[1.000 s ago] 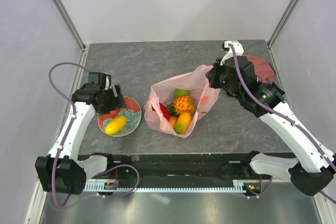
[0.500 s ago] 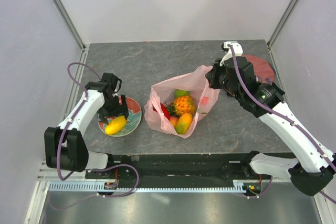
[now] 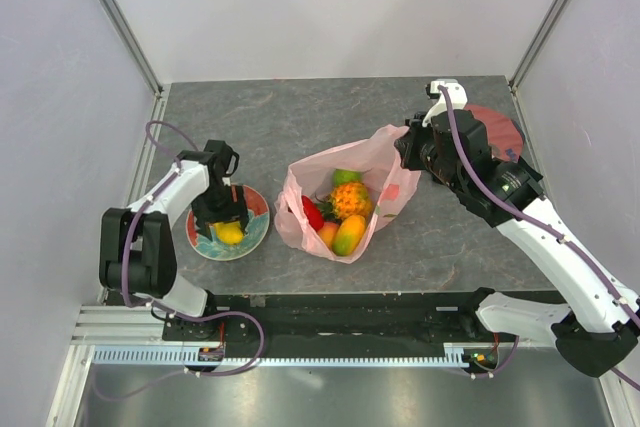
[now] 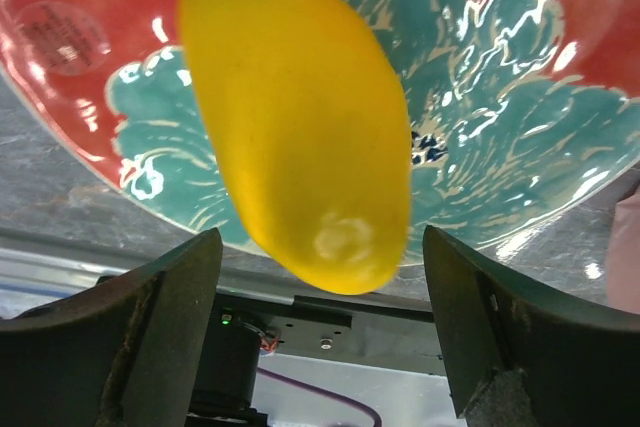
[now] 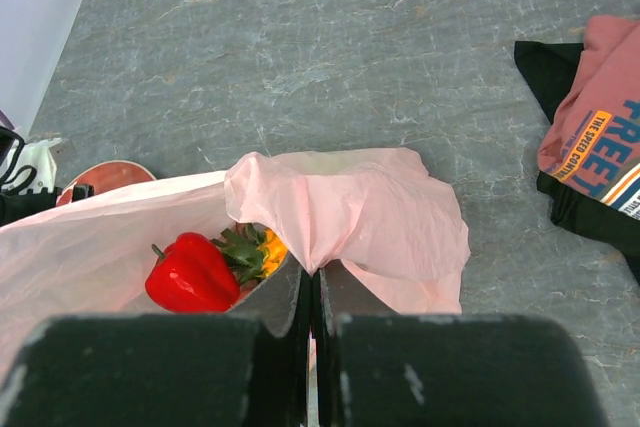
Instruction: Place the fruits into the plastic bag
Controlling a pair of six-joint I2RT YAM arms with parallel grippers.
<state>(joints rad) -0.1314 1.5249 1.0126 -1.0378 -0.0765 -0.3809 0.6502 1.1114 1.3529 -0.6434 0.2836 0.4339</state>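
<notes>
A yellow mango (image 3: pixel 230 233) (image 4: pixel 300 117) lies on the red plate (image 3: pixel 256 209) (image 4: pixel 500 157). My left gripper (image 3: pixel 224 215) (image 4: pixel 320 282) hangs open right over it, one finger on each side of the mango's near end, not touching it. The pale-pink plastic bag (image 3: pixel 385 162) (image 5: pixel 370 217) lies open mid-table, its upper edge pinched in my shut right gripper (image 3: pixel 407 145) (image 5: pixel 313 292). Inside it lie a pineapple (image 3: pixel 351 199), a red pepper (image 3: pixel 312 213) (image 5: pixel 192 274), a green fruit (image 3: pixel 346 177), a peach (image 3: pixel 328 234) and another yellow mango (image 3: pixel 348 234).
A folded dark-red printed T-shirt (image 3: pixel 497 127) (image 5: pixel 595 137) lies at the back right behind my right arm. White walls with metal rails close in the table on three sides. The black base bar runs along the near edge.
My left arm has swung in over the plate and come down, so its open fingers now straddle the mango. The right gripper has stayed holding the bag's edge.
</notes>
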